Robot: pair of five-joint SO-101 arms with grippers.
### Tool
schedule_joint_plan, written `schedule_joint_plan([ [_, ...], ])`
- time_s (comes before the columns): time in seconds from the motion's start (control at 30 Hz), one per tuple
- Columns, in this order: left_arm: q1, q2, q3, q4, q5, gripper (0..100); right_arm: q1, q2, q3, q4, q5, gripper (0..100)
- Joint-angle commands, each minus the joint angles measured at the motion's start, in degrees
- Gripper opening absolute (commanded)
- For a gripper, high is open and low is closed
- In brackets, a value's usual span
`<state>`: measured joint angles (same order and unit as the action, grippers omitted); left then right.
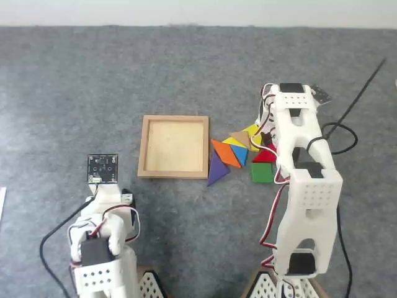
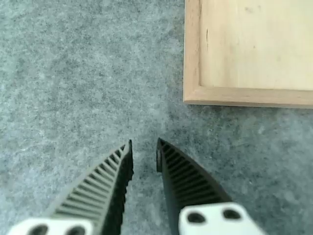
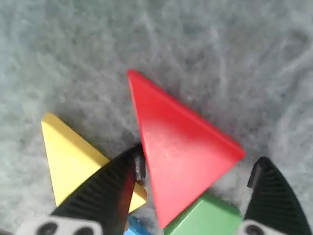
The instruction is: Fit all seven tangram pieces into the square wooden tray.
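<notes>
Nothing sits in the tray [image 1: 173, 146] yet; its floor is bare wood. The pieces lie bunched on the mat [image 1: 74, 81] beside the tray, on the right arm's side, with the orange [image 1: 225, 153] parallelogram and purple [image 1: 216, 171] triangle nearest the rim.

The right gripper [image 3: 198, 166] hangs over the red triangle [image 3: 181, 147] with jaws wide apart, straddling it and gripping nothing. One jaw is at its edge by the yellow triangle [image 3: 68, 152].

The left gripper [image 2: 144, 147] sits low near a tray corner, jaws barely parted and empty.

I'd say the job is only starting, with every piece left to place (red looks to be first).
</notes>
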<state>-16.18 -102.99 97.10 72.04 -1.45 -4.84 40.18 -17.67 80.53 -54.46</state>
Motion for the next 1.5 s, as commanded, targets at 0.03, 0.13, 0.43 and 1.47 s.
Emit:
schedule_joint_plan([
  [0.03,0.3,-1.1,-0.7,0.2,0.0,8,-1.0,0.6,-0.4,0.9,3.7,32.9],
  [0.13,0.3,-1.1,-0.7,0.2,0.0,8,0.8,0.7,-0.6,-0.2,16.8,32.9],
  [0.43,0.3,-1.1,-0.7,0.2,0.0,8,1.5,0.5,-0.6,5.1,23.4,32.9],
  [1.47,0.3,-1.1,-0.7,0.2,0.0,8,8.1,2.3,-2.5,14.1,86.3,32.9],
])
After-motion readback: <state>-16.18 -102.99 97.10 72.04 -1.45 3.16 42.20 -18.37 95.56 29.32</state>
